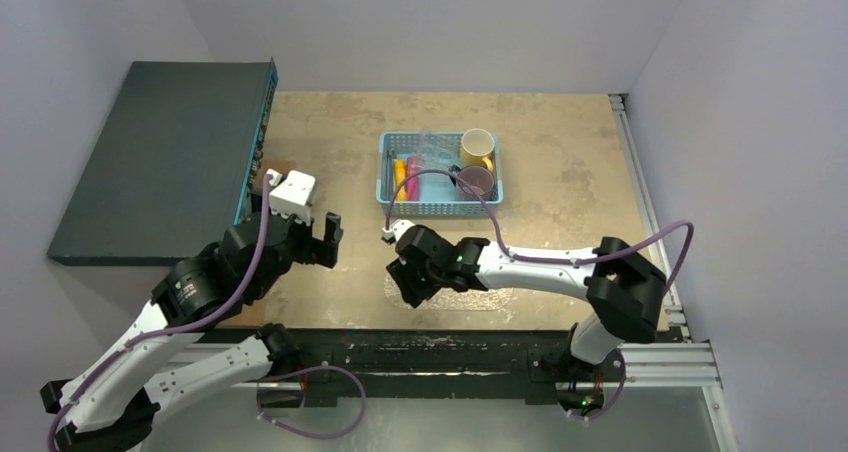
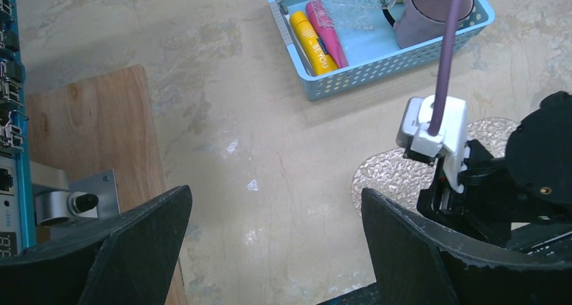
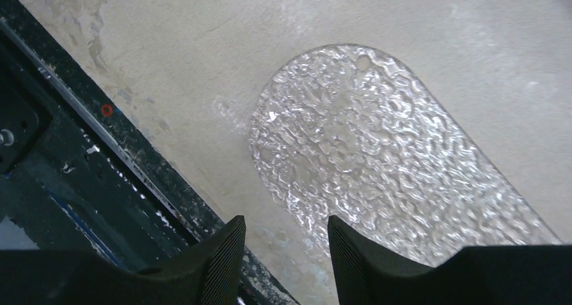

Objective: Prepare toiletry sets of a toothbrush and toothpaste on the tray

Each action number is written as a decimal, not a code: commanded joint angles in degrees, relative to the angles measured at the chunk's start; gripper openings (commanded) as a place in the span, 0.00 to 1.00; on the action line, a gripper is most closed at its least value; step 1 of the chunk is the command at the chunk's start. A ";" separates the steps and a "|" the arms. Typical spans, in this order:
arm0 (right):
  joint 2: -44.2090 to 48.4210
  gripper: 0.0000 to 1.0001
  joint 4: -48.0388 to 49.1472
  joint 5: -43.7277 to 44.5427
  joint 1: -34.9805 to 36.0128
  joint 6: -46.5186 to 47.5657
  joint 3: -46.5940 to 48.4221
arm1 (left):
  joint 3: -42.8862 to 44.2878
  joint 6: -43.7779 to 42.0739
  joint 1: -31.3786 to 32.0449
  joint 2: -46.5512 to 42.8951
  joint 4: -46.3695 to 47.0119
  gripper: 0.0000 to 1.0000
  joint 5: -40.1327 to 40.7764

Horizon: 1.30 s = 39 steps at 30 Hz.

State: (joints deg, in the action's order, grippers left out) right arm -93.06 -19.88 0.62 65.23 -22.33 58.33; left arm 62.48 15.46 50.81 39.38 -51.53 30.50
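Hovered right gripper (image 3: pixel 287 251) low over tray (image 3: pixel 378 163), jaws half apart, empty. Held left gripper (image 2: pixel 275 207) wide open, empty too. Spotted yellow tube (image 2: pixel 313 43) and pink tube (image 2: pixel 327 32) side by side in blue basket (image 2: pixel 378 65), well apart from tray. Judged first pick pending: called for reach into basket, pinch on one tube.
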 commanded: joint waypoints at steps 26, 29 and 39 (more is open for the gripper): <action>1.59 0.49 -16.51 22.23 -22.21 6.80 26.51 | -0.59 0.58 0.10 -1.50 2.24 0.96 1.27; -0.98 0.49 -16.70 22.26 -23.88 7.33 28.77 | -0.52 0.40 0.13 -1.41 2.29 0.96 0.93; -8.98 0.49 -17.80 18.79 -28.80 8.37 33.34 | -0.43 0.27 0.10 -1.88 2.31 0.96 0.58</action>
State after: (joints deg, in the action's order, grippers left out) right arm -100.73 -36.62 21.10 38.06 -15.22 88.27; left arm 62.00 15.46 50.81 38.13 -51.33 30.89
